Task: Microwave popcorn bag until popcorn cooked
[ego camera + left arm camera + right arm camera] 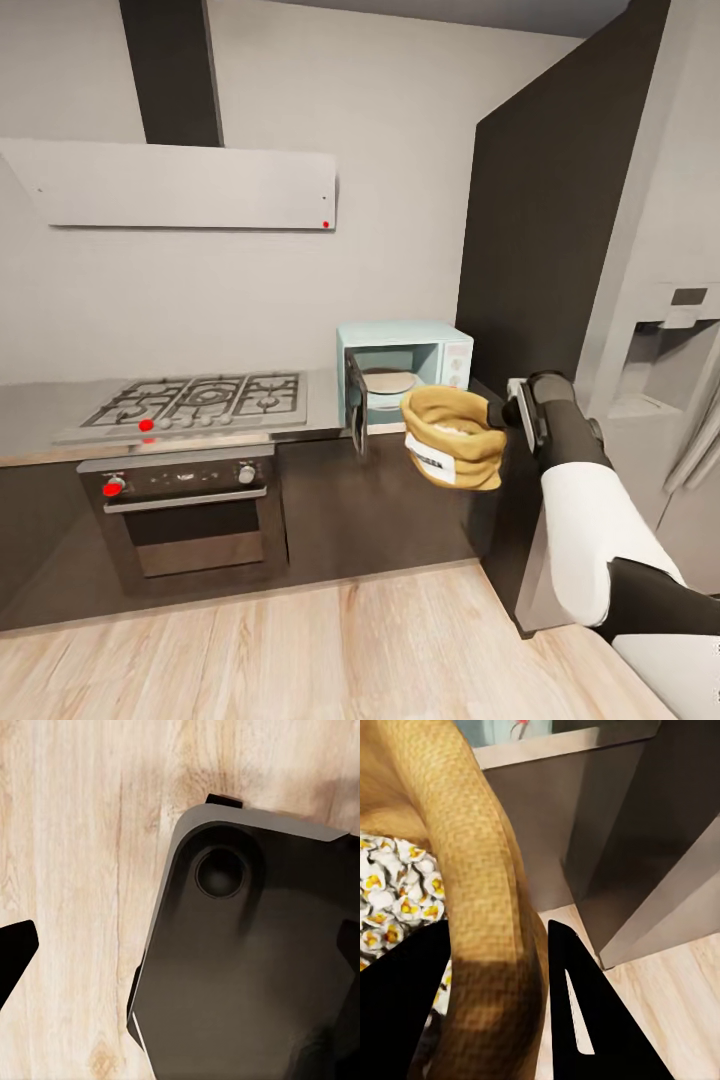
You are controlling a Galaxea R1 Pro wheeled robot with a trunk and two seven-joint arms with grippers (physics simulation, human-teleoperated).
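Note:
My right gripper [503,412] is shut on the rolled rim of the tan popcorn bag [452,438] and holds it in the air, just in front of and slightly below the microwave's opening. White-and-yellow popcorn [390,900] fills the bag, and its rim [491,945] runs between my black fingers [581,1020]. The mint-blue microwave [440,340] stands at the right end of the grey countertop [40,410]. Its door [355,400] is swung open to the left, showing a round plate [388,382] inside. My left gripper [180,952] hangs open over the floor and my own base.
A gas hob [200,400] sits on the counter above a built-in oven [185,510], under a range hood [180,185]. A tall dark panel [540,250] and a grey fridge [670,350] stand right of the microwave. Wooden floor [300,650] lies in front.

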